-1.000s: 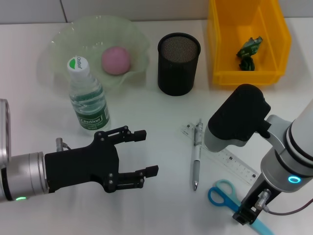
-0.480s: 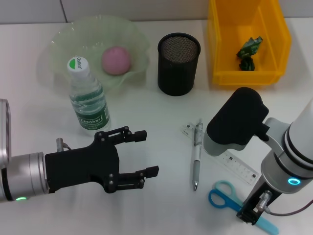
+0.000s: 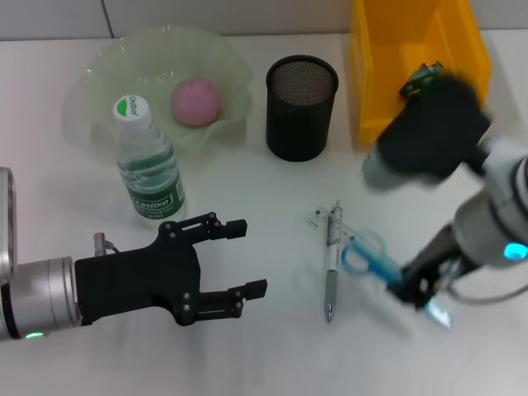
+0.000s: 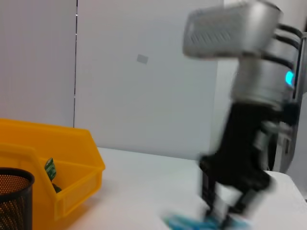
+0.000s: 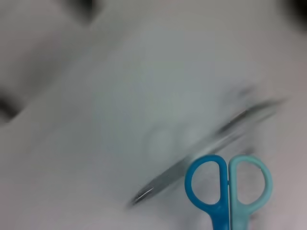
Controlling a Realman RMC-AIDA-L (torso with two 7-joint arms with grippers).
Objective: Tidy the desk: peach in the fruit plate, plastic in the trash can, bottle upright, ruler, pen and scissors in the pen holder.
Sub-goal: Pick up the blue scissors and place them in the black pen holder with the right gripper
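scissors (image 3: pixel 369 257): in my right gripper (image 3: pixel 417 290), lifted off the desk. Long axis ran diagonally; blue loop handles pointed toward the pen and my left side, blade end stuck out past the fingers toward my right, near edge.
right gripper: pinched on the scissors just behind the handles. Arm was blurred with motion.
right wrist check: both handle loops (image 5: pixel 229 181) showed clearly, one blue, one teal, with the pen (image 5: pixel 201 154) as a blurred streak beneath.
pen (image 3: pixel 332 262): flat on the desk, long axis near-to-far, tip toward me. Just beside the scissor handles.
ruler (image 3: pixel 318 219): clear, mostly hidden under the pen and scissors; only the far end showed.
pen holder (image 3: pixel 301 107): black mesh, upright, beyond the pen.
trash can (image 3: pixel 417 66): yellow bin at far right, green plastic (image 3: pixel 419 76) inside, partly behind my right arm.
bottle (image 3: pixel 147 163): upright, white cap, just in front of the fruit plate (image 3: pixel 115 66).
peach (image 3: pixel 195 101): in the plate.
left gripper (image 3: pixel 239 257): fingers spread, holding nothing, low at the near left, close to the bottle.
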